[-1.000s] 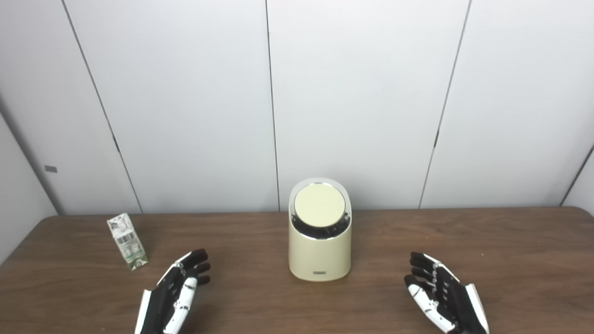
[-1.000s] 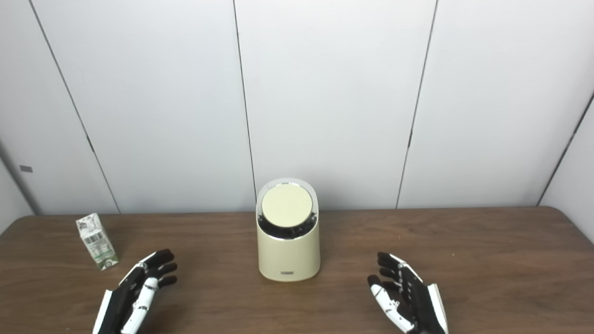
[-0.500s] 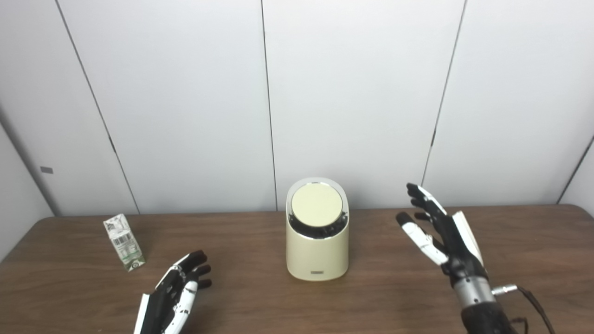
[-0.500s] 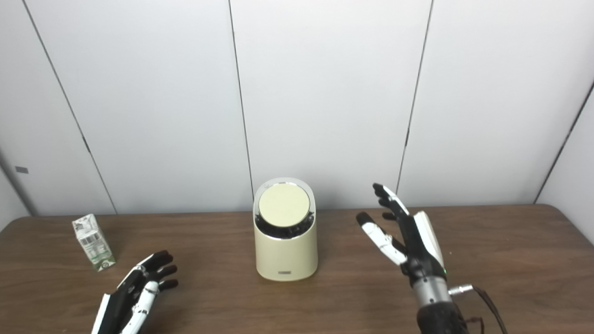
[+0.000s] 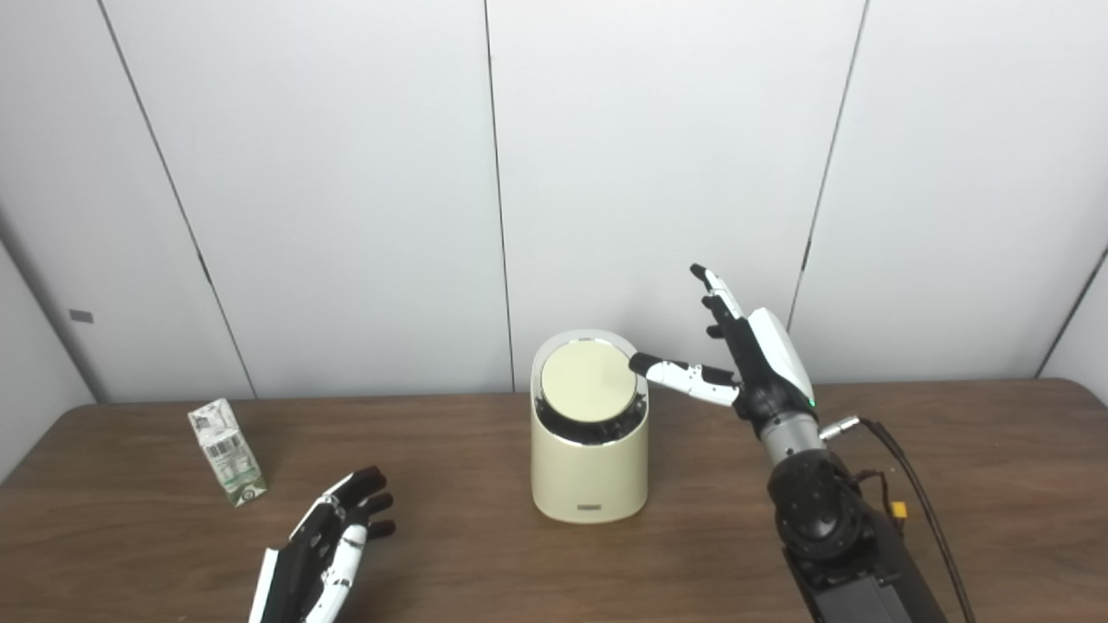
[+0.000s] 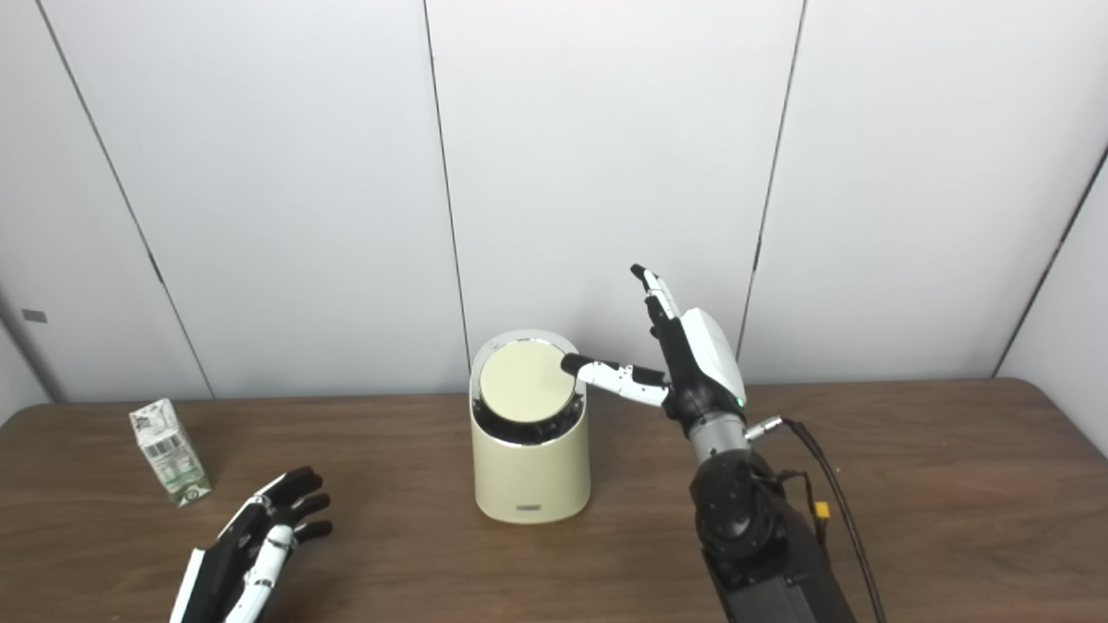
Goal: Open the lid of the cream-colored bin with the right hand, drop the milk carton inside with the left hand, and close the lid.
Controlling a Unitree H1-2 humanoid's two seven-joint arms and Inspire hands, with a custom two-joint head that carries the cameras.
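The cream-colored bin (image 5: 590, 472) stands at the table's middle, its round tilted lid (image 5: 589, 382) down inside a chrome rim. My right hand (image 5: 749, 356) is raised just right of the bin top, open, fingers pointing up and the thumb (image 5: 679, 372) stretched left to the lid's right edge. A small white and green milk carton (image 5: 226, 450) stands upright at the far left of the table. My left hand (image 5: 333, 541) hovers part open above the table, near the front edge, to the right of and nearer than the carton, holding nothing.
The brown wooden table (image 5: 952, 484) runs the full width, with a white panelled wall close behind the bin. A black cable (image 5: 917, 497) trails from the right wrist down toward the table's front right.
My right hand rose from low at the front right, up and leftward, to the bin's top; its thumb now reaches the lid edge. The left hand, carton and bin stayed put.
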